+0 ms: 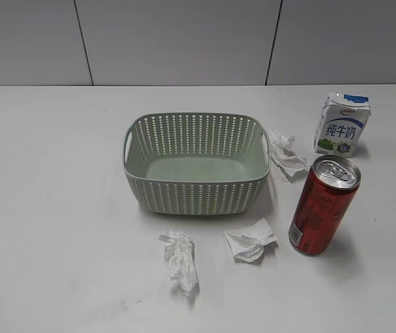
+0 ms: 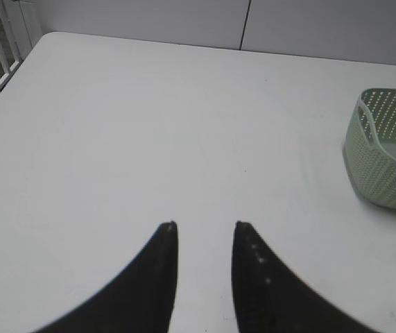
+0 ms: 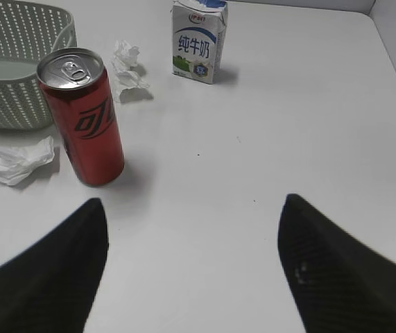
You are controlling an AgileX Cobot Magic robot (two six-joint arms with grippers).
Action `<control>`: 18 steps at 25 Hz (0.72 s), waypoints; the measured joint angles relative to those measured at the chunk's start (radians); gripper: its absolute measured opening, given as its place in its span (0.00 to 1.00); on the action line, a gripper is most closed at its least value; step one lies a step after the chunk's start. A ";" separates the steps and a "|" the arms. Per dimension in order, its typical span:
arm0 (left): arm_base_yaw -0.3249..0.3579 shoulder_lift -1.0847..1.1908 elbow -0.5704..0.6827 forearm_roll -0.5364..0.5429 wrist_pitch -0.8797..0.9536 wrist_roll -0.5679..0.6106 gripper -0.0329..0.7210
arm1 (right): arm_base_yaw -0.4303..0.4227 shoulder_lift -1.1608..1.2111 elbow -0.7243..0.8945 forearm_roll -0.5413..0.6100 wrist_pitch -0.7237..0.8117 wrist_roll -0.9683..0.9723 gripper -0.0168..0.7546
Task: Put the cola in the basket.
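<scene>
The cola [image 1: 324,205], one red can, stands upright on the white table [image 1: 52,208] just right of the one empty basket [image 1: 195,164], beyond the wide-open, empty right gripper [image 3: 192,208], with one milk carton [image 1: 342,124], three crumpled tissues [image 1: 250,241] and the narrowly parted, empty left gripper [image 2: 204,225].

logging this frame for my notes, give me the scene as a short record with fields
cola: tall slim red metal can, upright on the table, right of the basket, apart from it
basket: pale green perforated plastic basket, empty
milk carton: small white-and-blue carton, upright behind the can
paper: three crumpled white tissues around the basket
left gripper: narrowly open, empty, over bare white table
right gripper: wide open, empty, can ahead and to its left
task state: can not yet grasped
</scene>
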 joint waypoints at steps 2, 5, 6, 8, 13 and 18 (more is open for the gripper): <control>0.000 0.000 0.000 0.000 0.000 0.000 0.33 | 0.000 0.000 0.000 0.000 0.000 0.000 0.77; 0.000 0.000 0.000 0.000 0.000 0.000 0.33 | 0.000 0.000 0.000 0.000 0.000 0.000 0.77; 0.000 0.000 0.000 0.000 0.000 0.000 0.33 | 0.000 0.000 0.000 0.001 0.000 0.001 0.77; 0.000 0.000 0.000 0.000 0.000 0.000 0.33 | 0.000 0.000 0.000 0.001 -0.001 0.001 0.77; 0.000 0.000 0.000 0.000 0.000 0.000 0.33 | 0.000 0.051 -0.034 0.007 -0.019 0.001 0.77; 0.000 0.000 0.000 0.000 0.000 0.000 0.33 | 0.000 0.245 -0.078 0.043 -0.015 0.004 0.77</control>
